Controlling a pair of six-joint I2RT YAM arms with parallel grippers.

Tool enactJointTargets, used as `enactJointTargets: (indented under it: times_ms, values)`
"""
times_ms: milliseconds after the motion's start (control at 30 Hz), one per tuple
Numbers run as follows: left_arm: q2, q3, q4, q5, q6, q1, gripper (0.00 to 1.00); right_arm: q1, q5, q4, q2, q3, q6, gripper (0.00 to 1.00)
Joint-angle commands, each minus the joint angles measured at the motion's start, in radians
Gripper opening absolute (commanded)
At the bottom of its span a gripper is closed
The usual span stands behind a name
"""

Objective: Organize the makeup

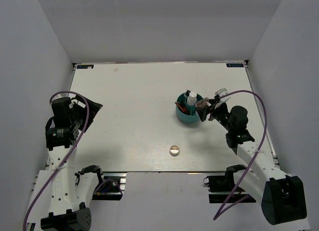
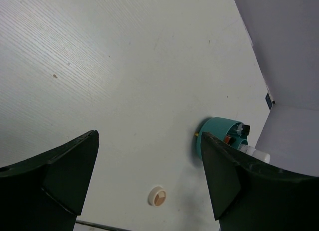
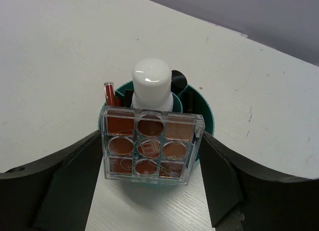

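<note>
My right gripper (image 3: 151, 137) is shut on the small square palette (image 3: 149, 156) of brown and pink pans. It holds the palette upright at the near rim of the teal round cup (image 3: 208, 116). In the cup stand the white bottle (image 3: 152, 84), a red stick (image 3: 109, 93) and black sticks (image 3: 178, 80). In the top view the right gripper (image 1: 207, 108) is at the cup's (image 1: 185, 117) right side. The round metallic compact (image 1: 174, 150) lies alone toward the table's front. It also shows in the left wrist view (image 2: 157, 196). My left gripper (image 2: 149, 136) is open and empty at the table's left edge (image 1: 89, 108).
The white table (image 1: 129, 106) is walled by grey panels at the back and both sides. The teal cup also shows in the left wrist view (image 2: 215, 133), far from the left gripper. A purple cable runs along each arm.
</note>
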Motion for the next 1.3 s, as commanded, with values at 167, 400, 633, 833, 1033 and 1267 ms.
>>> enactJointTargets:
  times_ms: [167, 400, 633, 833, 1033, 1267]
  values:
    - [0.013, -0.013, 0.03, 0.003, 0.001, 0.006, 0.93, -0.032, -0.126, 0.231, 0.083, -0.019, -0.018, 0.0]
    - [0.02, -0.013, 0.033, -0.004, 0.0, 0.006, 0.93, -0.044, -0.154, 0.302, 0.147, -0.02, 0.016, 0.0]
    - [0.028, -0.017, 0.041, -0.006, -0.003, 0.006, 0.93, -0.06, -0.162, 0.369, 0.184, -0.029, 0.056, 0.0]
    - [0.039, -0.019, 0.051, -0.001, -0.003, 0.006, 0.93, -0.064, -0.179, 0.428, 0.226, -0.039, 0.09, 0.0]
    - [0.043, -0.025, 0.062, 0.0, -0.005, 0.006, 0.94, -0.066, -0.196, 0.478, 0.273, -0.036, 0.099, 0.0]
    - [0.047, -0.022, 0.059, -0.006, -0.005, 0.006, 0.94, -0.07, -0.22, 0.515, 0.321, -0.025, 0.123, 0.0]
